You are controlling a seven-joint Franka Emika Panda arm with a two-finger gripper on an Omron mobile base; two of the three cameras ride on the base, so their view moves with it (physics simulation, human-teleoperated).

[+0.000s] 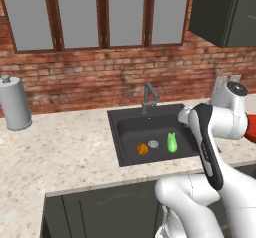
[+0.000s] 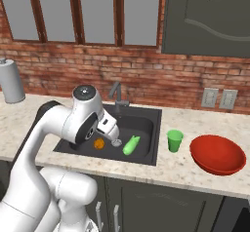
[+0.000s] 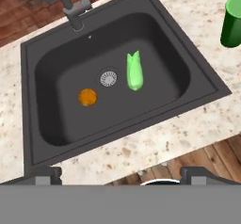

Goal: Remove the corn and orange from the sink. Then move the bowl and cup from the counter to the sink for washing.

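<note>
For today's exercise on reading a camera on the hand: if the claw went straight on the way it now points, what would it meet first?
Probably the dark floor of the sink, near the drain, between the orange and the corn. Nothing stands in the way, though depth is hard to judge.

Two base views look forward and down from behind the arm, left and right, sharing the sink (image 1: pixel 150 132). The hand view looks down into it, closer.

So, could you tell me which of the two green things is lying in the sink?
The corn, the oblong cob beside the drain; the green cup stands upright on the counter.
</note>
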